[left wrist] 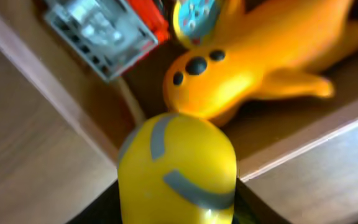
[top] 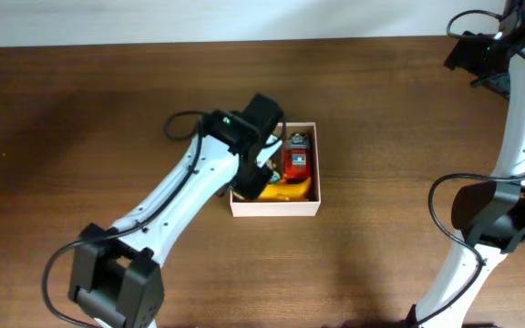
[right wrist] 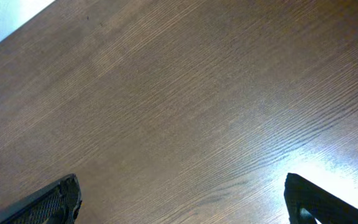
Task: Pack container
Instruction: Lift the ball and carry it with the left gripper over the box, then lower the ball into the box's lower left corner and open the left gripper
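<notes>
The left jaws pinch a yellow toy (left wrist: 178,168) with grey bands, which hides their tips in the left wrist view. It hangs over the near-left corner of the container (top: 276,208), which sits mid-surface (top: 80,109) with its left side covered by the arm. Inside lie an orange toy (left wrist: 253,59) with black dots and a red toy (top: 296,162). A blue disc (left wrist: 194,18) bears marks too blurred to read. The right jaws stand spread wide over bare wood, with only their fingertips (right wrist: 48,202) in view.

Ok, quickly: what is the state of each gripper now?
Left gripper: closed on the yellow toy.
Right gripper: fingers open, holding nothing.
</notes>
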Robot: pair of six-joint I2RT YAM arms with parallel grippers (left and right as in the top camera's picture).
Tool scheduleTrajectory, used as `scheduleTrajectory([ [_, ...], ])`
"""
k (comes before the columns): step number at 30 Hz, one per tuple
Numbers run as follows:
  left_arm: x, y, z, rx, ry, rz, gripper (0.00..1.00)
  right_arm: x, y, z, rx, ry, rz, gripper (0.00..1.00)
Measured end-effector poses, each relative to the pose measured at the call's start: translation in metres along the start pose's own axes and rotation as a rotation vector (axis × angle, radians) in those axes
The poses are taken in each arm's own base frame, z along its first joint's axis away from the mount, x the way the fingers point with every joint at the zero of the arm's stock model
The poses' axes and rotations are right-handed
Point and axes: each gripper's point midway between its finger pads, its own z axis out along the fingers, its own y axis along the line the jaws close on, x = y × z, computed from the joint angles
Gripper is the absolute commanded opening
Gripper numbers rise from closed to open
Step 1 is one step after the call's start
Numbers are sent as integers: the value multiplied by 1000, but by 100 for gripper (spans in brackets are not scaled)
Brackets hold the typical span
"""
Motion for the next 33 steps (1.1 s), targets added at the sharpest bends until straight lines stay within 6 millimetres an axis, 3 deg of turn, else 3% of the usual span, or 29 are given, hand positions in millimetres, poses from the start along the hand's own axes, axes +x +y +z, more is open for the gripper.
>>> scheduleTrajectory([
  [8, 2, 1, 19, -9, -7, -1, 45, 0, 0, 0, 0, 0, 0, 99],
  [12, 3, 7, 22, -31, -4, -11, 54, 0, 0, 0, 0, 0, 0, 99],
  [17, 8, 18, 25, -48, 10, -39, 71, 0, 0, 0, 0, 0, 0, 99],
  [26, 6, 22, 24, -56, 5, -45, 70, 0, 0, 0, 0, 0, 0, 99],
  [33, -16, 24, -2, -59, -68, -49, 69, 0, 0, 0, 0, 0, 0, 99],
])
